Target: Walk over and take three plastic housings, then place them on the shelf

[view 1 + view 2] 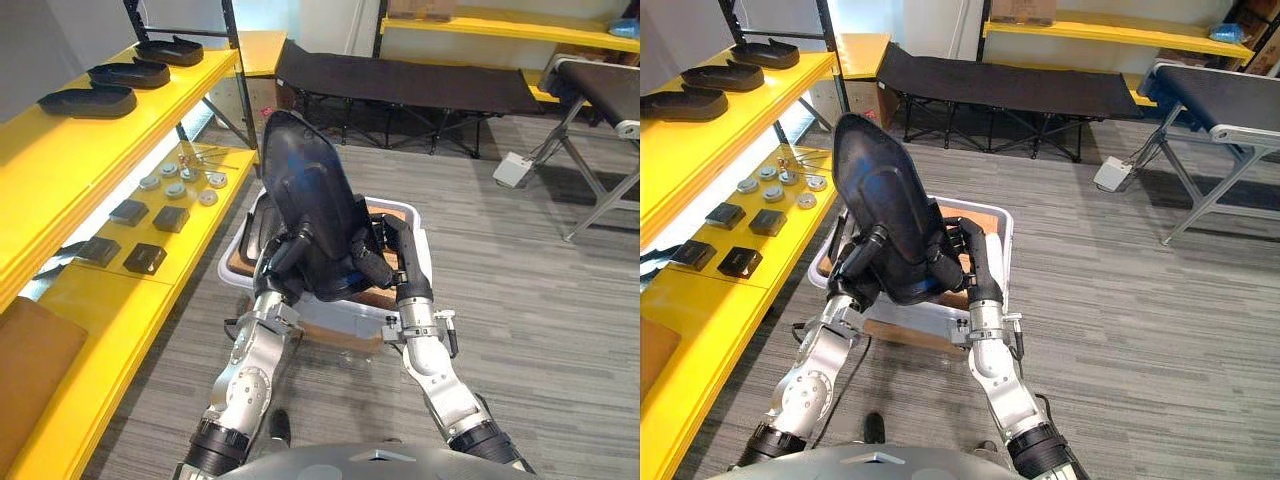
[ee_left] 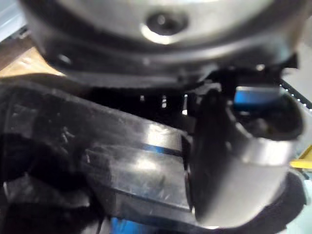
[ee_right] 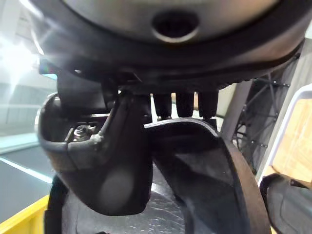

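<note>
Left hand (image 1: 284, 256): curled round the held housing's lower left edge, thumb across its front face, clamped on it.
Right hand (image 1: 388, 252): on the housing's lower right edge. The right wrist view has the thumb hooked over the rim and the fingers behind it, pinching it.
Held housing (image 1: 308, 185): large black plastic shell, upright, narrow end up, leaning a little to the robot's left. It sits between both hands, above the bin.
Bin (image 1: 345, 318): white, on a brown cardboard box just beside the lower shelf's front edge. Brown liner (image 1: 398, 212) shows at its far right corner. Dark pieces inside are hidden behind the held housing, so cannot tell what they are.
Top shelf (image 1: 70, 160): yellow board on the robot's left, with three black shells in a row along its far part: near housing (image 1: 88, 100), middle housing (image 1: 130, 72), far housing (image 1: 172, 50).
Lower shelf (image 1: 150, 300): yellow, with black square pads (image 1: 171, 218) mid-board and round discs (image 1: 175, 187) toward the far end.
Cot (image 1: 400, 80): black, folding, across the floor beyond the bin.
</note>
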